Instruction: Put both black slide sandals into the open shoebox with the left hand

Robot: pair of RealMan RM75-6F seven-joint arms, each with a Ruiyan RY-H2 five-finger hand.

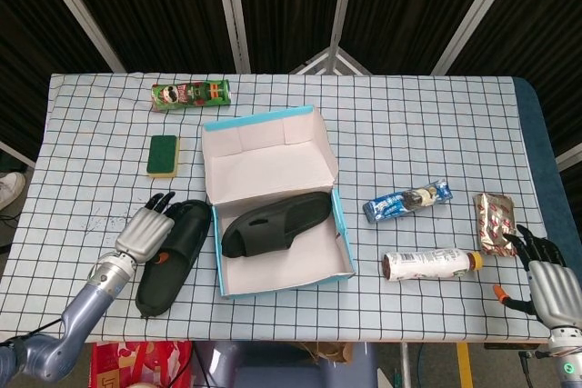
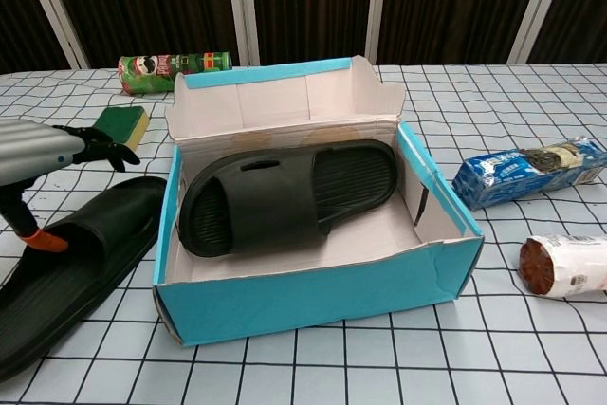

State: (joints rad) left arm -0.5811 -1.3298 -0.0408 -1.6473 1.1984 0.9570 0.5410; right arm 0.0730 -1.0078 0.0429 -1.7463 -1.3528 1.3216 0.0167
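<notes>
Behind the shoebox [image 1: 273, 197], Pringles can [image 1: 190, 94]

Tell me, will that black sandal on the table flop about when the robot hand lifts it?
Probably a little. The black sandal looks like moulded foam or rubber, likely light, bending slightly rather than drooping. Its wide strap gives the left robot hand something to hook. Lying flat, it shouldn't roll.

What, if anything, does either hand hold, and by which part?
Nothing is clearly held: the left hand is at the sandal outside the shoebox, grip unclear; the right hand holds nothing.
</notes>
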